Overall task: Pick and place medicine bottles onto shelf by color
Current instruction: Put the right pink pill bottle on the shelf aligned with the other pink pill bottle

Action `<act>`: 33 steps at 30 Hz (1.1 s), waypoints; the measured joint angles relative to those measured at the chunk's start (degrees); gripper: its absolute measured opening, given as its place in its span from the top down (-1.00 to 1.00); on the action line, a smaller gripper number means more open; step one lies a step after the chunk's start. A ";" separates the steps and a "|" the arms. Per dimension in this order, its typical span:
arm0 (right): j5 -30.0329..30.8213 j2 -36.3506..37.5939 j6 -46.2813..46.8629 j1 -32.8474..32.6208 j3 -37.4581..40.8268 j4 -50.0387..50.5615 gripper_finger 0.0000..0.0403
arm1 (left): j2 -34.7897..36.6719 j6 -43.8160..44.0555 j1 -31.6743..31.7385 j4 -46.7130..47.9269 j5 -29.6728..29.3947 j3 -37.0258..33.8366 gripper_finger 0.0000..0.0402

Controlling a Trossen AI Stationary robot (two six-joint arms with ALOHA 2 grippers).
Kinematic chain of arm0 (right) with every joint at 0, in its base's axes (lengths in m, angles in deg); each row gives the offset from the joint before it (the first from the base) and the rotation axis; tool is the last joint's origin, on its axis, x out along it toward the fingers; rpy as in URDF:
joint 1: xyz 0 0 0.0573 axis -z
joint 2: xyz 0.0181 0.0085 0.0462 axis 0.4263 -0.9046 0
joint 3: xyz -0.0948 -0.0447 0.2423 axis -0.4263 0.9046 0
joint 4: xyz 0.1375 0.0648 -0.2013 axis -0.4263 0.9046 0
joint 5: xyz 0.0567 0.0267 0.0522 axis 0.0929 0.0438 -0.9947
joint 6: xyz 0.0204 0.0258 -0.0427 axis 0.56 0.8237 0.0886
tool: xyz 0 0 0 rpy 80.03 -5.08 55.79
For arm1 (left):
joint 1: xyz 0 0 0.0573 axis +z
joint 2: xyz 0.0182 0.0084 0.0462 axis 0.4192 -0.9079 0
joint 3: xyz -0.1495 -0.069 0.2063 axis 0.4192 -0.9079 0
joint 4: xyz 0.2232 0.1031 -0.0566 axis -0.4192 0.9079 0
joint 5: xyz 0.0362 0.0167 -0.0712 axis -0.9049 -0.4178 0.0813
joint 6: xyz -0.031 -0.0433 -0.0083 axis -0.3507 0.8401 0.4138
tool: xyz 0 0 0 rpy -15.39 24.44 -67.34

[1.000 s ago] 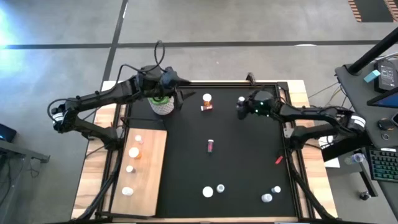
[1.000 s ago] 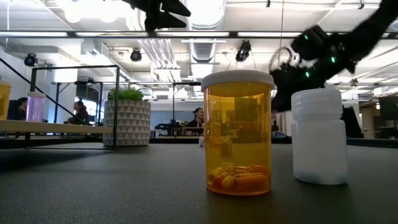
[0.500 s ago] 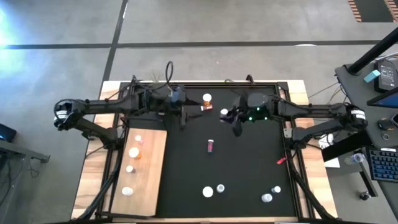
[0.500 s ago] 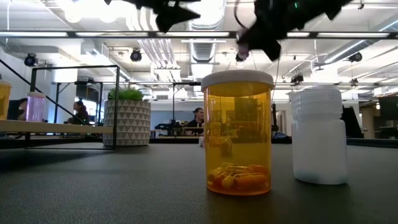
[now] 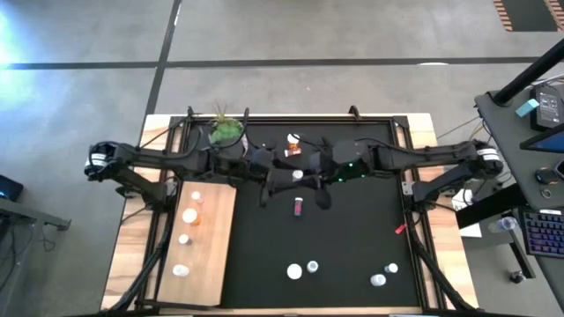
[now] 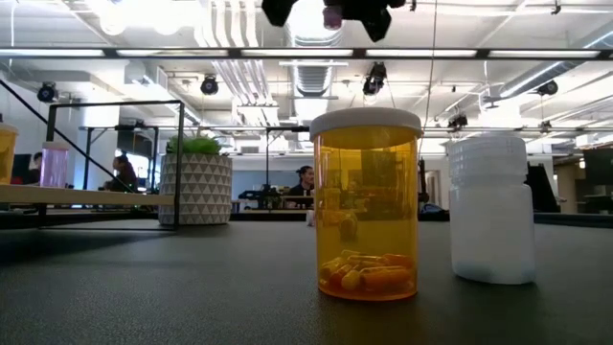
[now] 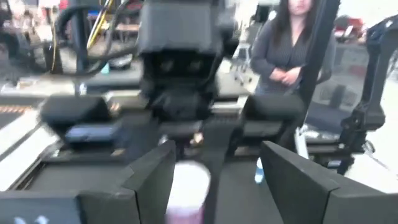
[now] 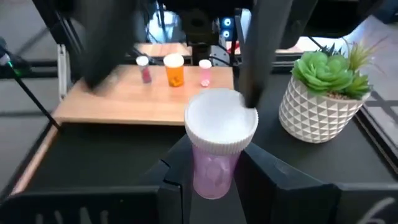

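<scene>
Clearly, your right pincer (image 8: 214, 186) pinches the pink bottle (image 8: 219, 146) below its cap, lifted over the bench (image 5: 352, 229) for a handover. Your left pincer (image 7: 214, 180) waits spread around its cap, nearer the shelf (image 5: 211, 238).

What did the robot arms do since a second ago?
Both arms swung in to meet above the middle of the black mat. The right gripper brought along a pink white-capped bottle, and the open left gripper now faces it. The bottles on the light-wood shelf stayed put.
</scene>
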 joint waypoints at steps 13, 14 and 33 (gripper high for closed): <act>0.05 -0.39 -3.11 -0.11 -6.63 6.26 0.58 | -0.56 -0.71 -0.16 -2.65 -4.15 0.21 -0.10; 0.02 -0.17 -3.06 -0.12 -6.65 5.58 0.58 | -0.56 -1.57 -0.16 -2.27 -5.13 0.17 -0.10; 1.57 0.76 -0.86 -0.11 -6.82 5.15 0.58 | -0.52 -4.50 -0.07 -4.53 -5.45 -0.03 0.30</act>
